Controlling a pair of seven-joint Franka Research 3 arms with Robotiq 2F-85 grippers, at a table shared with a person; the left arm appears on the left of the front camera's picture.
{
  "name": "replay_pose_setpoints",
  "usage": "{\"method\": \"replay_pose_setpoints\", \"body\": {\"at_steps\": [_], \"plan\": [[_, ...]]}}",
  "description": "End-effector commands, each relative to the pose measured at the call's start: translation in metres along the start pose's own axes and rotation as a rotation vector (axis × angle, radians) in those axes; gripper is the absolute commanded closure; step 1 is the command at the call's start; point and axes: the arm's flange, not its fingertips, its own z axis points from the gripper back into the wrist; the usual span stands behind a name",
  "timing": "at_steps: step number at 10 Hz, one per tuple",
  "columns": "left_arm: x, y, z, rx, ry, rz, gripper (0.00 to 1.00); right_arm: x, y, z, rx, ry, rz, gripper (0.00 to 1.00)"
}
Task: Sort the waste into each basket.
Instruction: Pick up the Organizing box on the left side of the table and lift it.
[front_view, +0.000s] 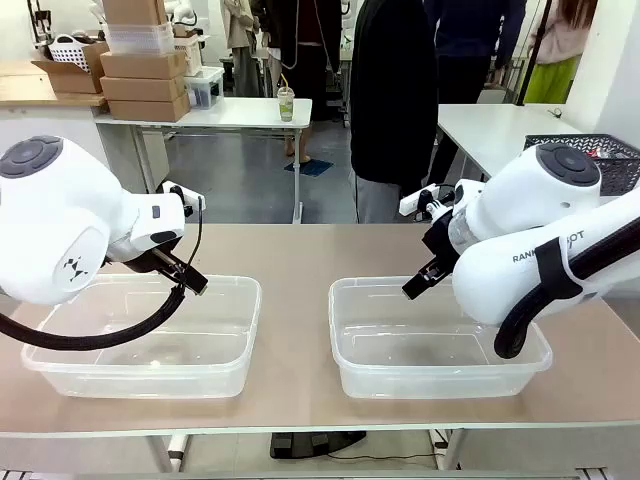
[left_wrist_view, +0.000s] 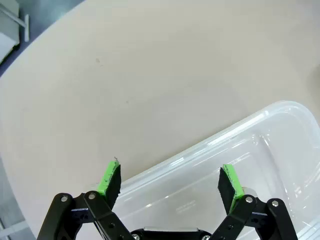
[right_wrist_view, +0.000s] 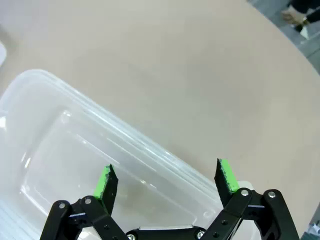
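On the near half of the bench (front_view: 300, 250) stand two clear tubs, side by side and apart: the left tub (front_view: 140, 375) toward the left edge, the right tub (front_view: 440, 378) toward the right edge; above the left tub's far rim hangs the left gripper (front_view: 188, 282), its jaws spread wide with nothing between them; in its wrist view one green pad (left_wrist_view: 111, 177) sits over bare bench, the other over the tub; the right gripper (front_view: 420, 283) hangs above the right tub's far rim, likewise spread and empty; in its wrist view the rim runs between the pads; a person (front_view: 395, 100) in dark clothes stands at the far edge.
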Motion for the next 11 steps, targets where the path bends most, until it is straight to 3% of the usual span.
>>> {"method": "replay_pose_setpoints", "body": {"at_steps": [1,11], "plan": [[0.0000,0.0000,0.0000,0.000,0.000,0.000,0.00,0.0000,0.0000,0.0000,0.000,0.000,0.000,0.00],[0.0000,0.0000,0.0000,0.000,0.000,0.000,0.00,0.0000,0.0000,0.0000,0.000,0.000,0.000,0.00]]}}
